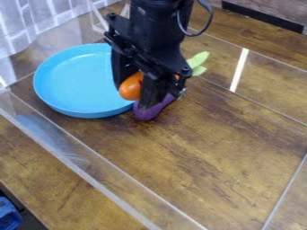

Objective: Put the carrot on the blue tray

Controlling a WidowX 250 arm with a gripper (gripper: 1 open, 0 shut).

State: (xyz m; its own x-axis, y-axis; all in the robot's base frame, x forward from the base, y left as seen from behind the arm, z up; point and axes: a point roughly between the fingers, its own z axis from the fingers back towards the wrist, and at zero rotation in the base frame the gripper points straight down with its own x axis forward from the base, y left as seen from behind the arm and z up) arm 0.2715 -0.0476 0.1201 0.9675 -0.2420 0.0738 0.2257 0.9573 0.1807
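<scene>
A dark wooden table with a clear plastic barrier strip is seen filling the view. The round, shallow, bright blue plastic tray is placed at nine o'clock from the black robot gripper. The gripper is clenched on the small orange toy carrot, whose light green leafy top is shown at two o'clock behind the arm. The carrot is held just beside the tray's right rim, above the purple eggplant-shaped toy, which lies at six o'clock.
</scene>
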